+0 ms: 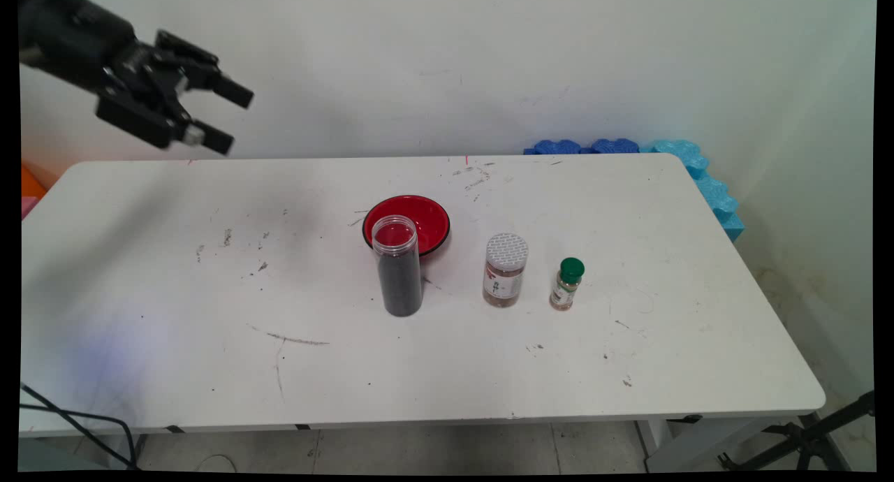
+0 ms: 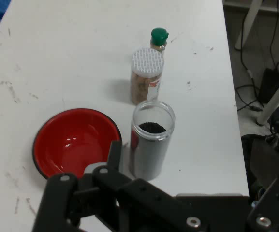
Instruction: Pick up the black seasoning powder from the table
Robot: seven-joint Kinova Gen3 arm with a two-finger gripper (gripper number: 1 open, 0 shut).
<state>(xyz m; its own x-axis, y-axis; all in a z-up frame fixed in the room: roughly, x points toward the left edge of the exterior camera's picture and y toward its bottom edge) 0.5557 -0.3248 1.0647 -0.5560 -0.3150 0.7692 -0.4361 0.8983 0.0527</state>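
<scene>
While our claw (image 1: 227,115) hangs open and empty high over the table's (image 1: 174,272) far left corner, well apart from everything, we judge the lidless clear jar (image 1: 399,265) of dark grains, just beside the red bowl (image 1: 413,220), rigid, smooth, spillable; best held mid-body, upright.

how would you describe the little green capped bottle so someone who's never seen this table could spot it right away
On the white table, find the red bowl near the middle; in the main view, three upright containers stand in a row in front of it and off to its right. The green-capped bottle is the rightmost, beside the jar with the white patterned lid. It is the smallest and the only one with a green cap.
</scene>
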